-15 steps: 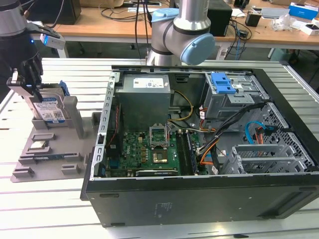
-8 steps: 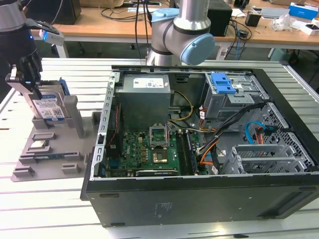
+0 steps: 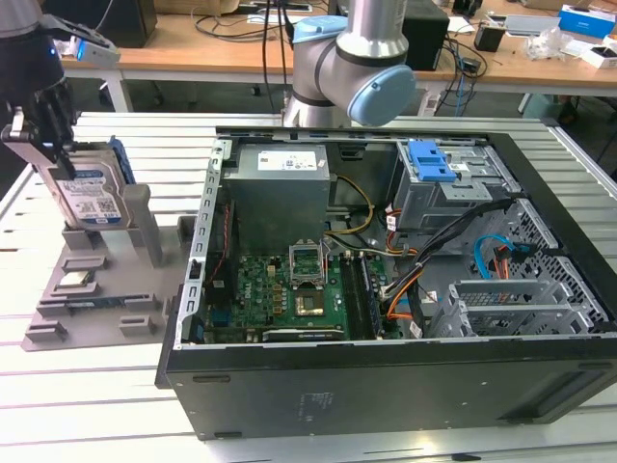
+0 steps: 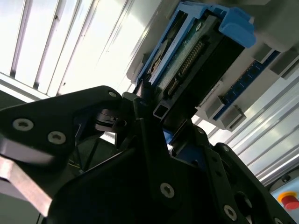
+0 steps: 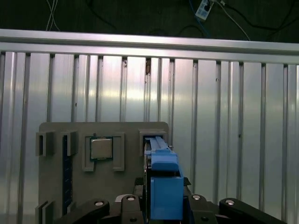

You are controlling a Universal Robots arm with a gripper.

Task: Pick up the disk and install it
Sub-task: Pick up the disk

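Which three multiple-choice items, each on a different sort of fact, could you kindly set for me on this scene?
1. Where is the disk?
A. In a person's hand
B. Upright in the grey holder, to the exterior view's left of the computer case
C. Flat on the floor

2. What colour is the bracket along the disk's edge?
A. Red
B. Yellow
C. Blue

3. In what state is the computer case?
A. Open, its motherboard showing
B. Closed with a panel
C. Tipped upside down

Answers:
1 B: the exterior view shows it standing on edge in the holder, outside the case.
2 C: it is bright blue in both wrist views.
3 A: the board lies exposed in the exterior view.
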